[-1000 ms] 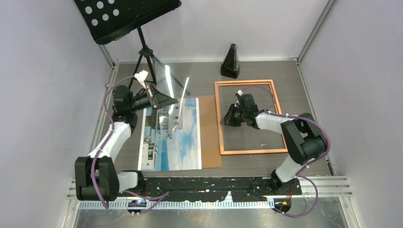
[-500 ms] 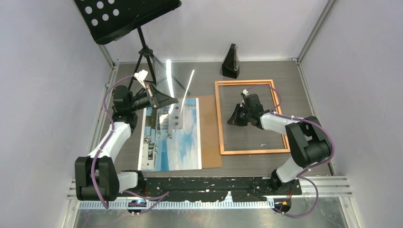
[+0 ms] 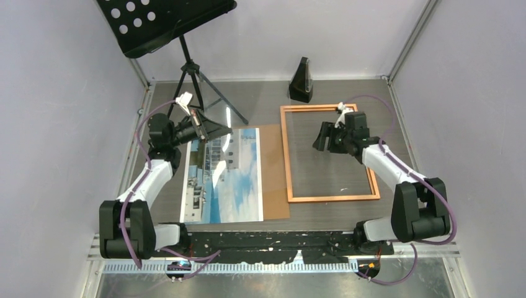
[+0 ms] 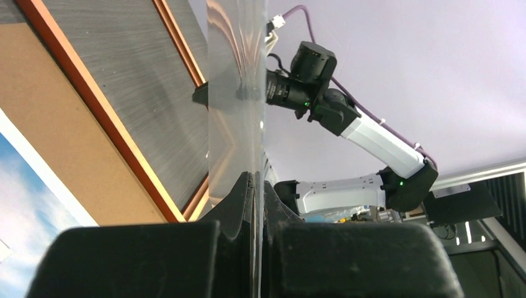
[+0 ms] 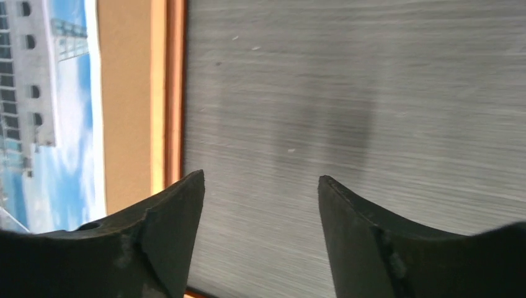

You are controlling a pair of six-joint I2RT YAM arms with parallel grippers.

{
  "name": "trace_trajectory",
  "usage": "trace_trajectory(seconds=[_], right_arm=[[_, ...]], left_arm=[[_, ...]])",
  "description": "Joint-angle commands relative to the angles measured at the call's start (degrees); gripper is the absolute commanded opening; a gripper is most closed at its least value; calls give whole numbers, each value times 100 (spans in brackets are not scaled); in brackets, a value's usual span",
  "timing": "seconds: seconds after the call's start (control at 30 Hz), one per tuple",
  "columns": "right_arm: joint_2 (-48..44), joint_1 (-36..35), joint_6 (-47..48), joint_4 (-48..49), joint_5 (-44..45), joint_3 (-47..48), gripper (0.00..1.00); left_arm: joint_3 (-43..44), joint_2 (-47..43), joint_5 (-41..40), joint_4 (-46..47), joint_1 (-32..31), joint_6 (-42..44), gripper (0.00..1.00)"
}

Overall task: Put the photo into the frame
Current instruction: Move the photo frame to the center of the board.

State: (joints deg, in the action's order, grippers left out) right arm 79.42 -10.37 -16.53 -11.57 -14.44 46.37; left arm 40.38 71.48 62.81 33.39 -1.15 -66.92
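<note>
One photo [image 3: 226,177], white-bordered with a white building and blue sky, lies on one brown board [image 3: 273,177] beside one copper-orange frame [image 3: 329,198]. The left gripper [image 4: 253,180] clamps one clear pane [image 4: 236,93]; the right gripper [image 5: 260,186] is apart above the frame.

Photo [image 3: 232,186] flat beside copper frame [image 3: 332,198]

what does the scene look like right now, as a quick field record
photo: flat on the table, left of the frame, overlapping the brown board
frame: flat, empty, table showing through
left gripper: shut on a clear sheet, above the photo's far end
right gripper: open, holding nothing, over the frame's inside
</note>
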Motion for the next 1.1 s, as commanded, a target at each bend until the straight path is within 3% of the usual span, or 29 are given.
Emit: trace_trajectory(seconds=[0.0, 0.1, 0.4, 0.9, 1.07], right_arm=[[-285, 653, 843, -815, 264, 410, 78], [-375, 1254, 1279, -1036, 420, 538, 83], [-29, 2261, 2365, -1527, 890, 1098, 84], [1611, 2662, 2933, -1716, 758, 1682, 73], [2042, 2721, 2956, -1674, 790, 1816, 65]], left_arm=[[5, 71, -199, 529, -94, -412, 0], [5, 91, -309, 532, -198, -498, 0], [116, 469, -539, 526, -627, -509, 0], [78, 856, -626, 794, -799, -494, 0], [93, 822, -602, 801, -799, -539, 0]])
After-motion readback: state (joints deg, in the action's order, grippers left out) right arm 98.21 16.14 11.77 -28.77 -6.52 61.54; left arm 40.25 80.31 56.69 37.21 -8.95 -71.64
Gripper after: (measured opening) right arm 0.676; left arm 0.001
